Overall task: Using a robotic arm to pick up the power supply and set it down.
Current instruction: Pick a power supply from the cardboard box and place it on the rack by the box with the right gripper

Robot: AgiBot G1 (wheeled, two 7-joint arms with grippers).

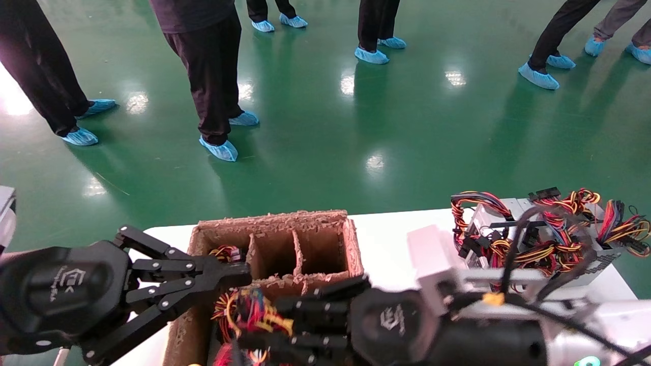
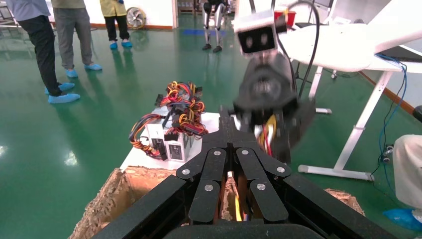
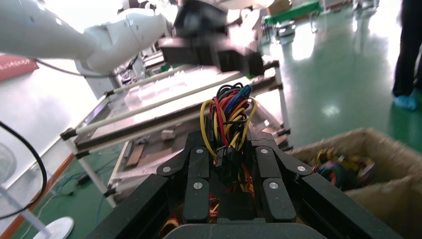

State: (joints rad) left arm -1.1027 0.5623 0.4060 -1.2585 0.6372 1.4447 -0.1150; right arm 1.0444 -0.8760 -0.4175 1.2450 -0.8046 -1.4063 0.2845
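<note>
- Nearest the robot, the right gripper is seen low over the near edge of the cardboard box, its black link fingers clamped together on the wire bundle of a power supply.
- In the right wrist view, the red, yellow and black wires are shown pinched between the finger pads and rising above them; the metal body of that unit is hidden, so its exact position cannot be told.
- The left gripper is held just beside it, on the robot's left, with its fingers drawn together and nothing between them, their tips reaching over the box's left compartment.
- The box is made of rough brown pulp and is divided into compartments; a further coil of coloured wires is seen in the left one, while the two to the right show only bare walls.
- The box is set on a white table.
- Farther along the table, on the robot's right, a group of silver-grey spare power supplies is stacked, tangled in their own wire bundles.
- Beyond the table, a glossy green floor is seen, on which several people in dark trousers and blue shoe covers are standing.
</note>
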